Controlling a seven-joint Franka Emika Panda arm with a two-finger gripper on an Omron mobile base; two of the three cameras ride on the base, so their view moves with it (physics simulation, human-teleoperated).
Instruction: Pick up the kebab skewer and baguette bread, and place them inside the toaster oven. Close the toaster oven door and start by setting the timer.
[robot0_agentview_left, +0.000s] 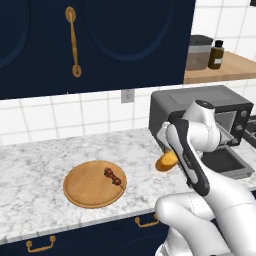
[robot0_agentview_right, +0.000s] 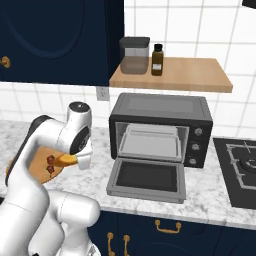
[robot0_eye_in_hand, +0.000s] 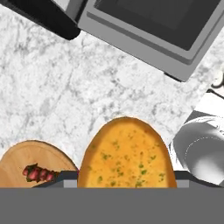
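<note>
My gripper (robot0_agentview_right: 76, 159) is shut on the baguette bread (robot0_agentview_left: 167, 161), a golden-yellow loaf held above the marble counter, left of the toaster oven (robot0_agentview_right: 160, 117). In the hand view the baguette bread (robot0_eye_in_hand: 127, 155) sits between the fingertips. The kebab skewer (robot0_agentview_left: 113, 176) lies on the right part of a round wooden board (robot0_agentview_left: 85, 190), to the left of my hand. The toaster oven door (robot0_agentview_right: 146, 179) is dropped open and lies flat, and a metal tray (robot0_agentview_right: 150, 142) shows inside. The door's glass panel (robot0_eye_in_hand: 148, 26) crosses the top of the hand view.
A wooden shelf (robot0_agentview_right: 200, 75) above the oven carries a lidded jar (robot0_agentview_right: 134, 55) and a brown bottle (robot0_agentview_right: 157, 60). A dark stove top (robot0_agentview_right: 240, 170) lies right of the oven. Navy wall cabinets (robot0_agentview_left: 100, 40) hang over the counter.
</note>
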